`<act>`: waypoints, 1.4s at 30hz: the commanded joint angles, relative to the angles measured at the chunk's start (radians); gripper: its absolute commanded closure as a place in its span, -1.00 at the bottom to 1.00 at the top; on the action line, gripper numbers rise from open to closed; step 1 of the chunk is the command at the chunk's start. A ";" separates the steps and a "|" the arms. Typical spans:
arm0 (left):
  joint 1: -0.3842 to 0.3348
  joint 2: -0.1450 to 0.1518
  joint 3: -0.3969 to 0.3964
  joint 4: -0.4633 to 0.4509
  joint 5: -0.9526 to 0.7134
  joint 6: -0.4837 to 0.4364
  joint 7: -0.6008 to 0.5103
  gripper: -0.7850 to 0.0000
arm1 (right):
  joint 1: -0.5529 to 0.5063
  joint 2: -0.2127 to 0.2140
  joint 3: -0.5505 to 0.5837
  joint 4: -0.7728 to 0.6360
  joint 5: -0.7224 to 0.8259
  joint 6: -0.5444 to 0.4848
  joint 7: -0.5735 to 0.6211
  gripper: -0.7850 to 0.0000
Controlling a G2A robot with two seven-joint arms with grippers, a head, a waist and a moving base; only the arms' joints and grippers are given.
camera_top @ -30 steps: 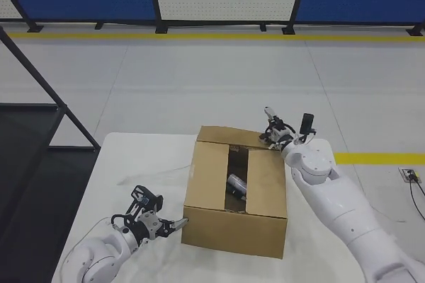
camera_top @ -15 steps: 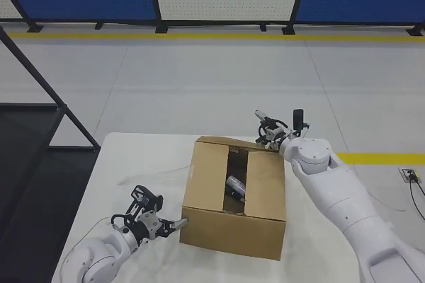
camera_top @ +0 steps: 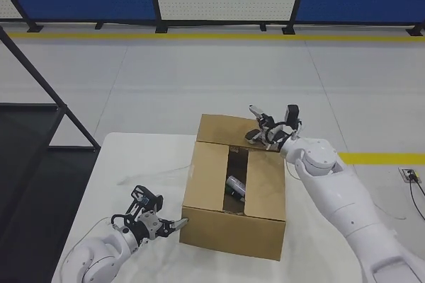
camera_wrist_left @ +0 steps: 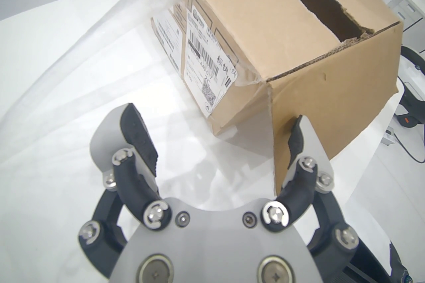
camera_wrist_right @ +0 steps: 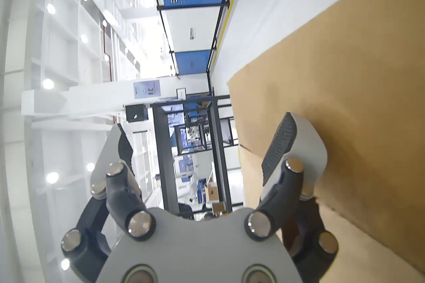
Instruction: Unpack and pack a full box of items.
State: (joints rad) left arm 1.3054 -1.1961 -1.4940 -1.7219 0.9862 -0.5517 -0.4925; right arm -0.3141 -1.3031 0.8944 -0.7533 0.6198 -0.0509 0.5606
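From the top view, the cardboard box (camera_top: pixel 262 191) is sitting on the white table (camera_top: pixel 142 163), its long axis running near-to-far. Its far flap (camera_top: pixel 223 129) is lifted at the right gripper (camera_top: pixel 253 122), whose fingers are spread.

In the left wrist view, the left gripper (camera_wrist_left: pixel 215 116) is hovering with fingers apart at the box's corner. It is facing a white barcode label (camera_wrist_left: pixel 206 65), print too small to read.

In the right wrist view, one finger (camera_wrist_right: pixel 294 141) is lying close against the flap.

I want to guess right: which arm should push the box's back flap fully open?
Right. The right gripper, open, is at the back flap; the left gripper sits low at the near corner of the box.

A box (camera_top: pixel 234 209) stands on the table (camera_top: pixel 138 166), item (camera_top: pixel 235 185) inside.
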 commanded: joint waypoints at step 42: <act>0.075 0.042 -0.228 0.086 -0.278 0.081 0.120 -1.00 | -0.020 -0.072 -0.045 -0.039 -0.019 -0.023 0.280 -1.00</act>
State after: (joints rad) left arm 1.3781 -1.1541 -1.7247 -1.6314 0.7092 -0.4690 -0.3743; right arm -0.3353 -1.3730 0.8476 -0.7872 0.5972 -0.0740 0.8413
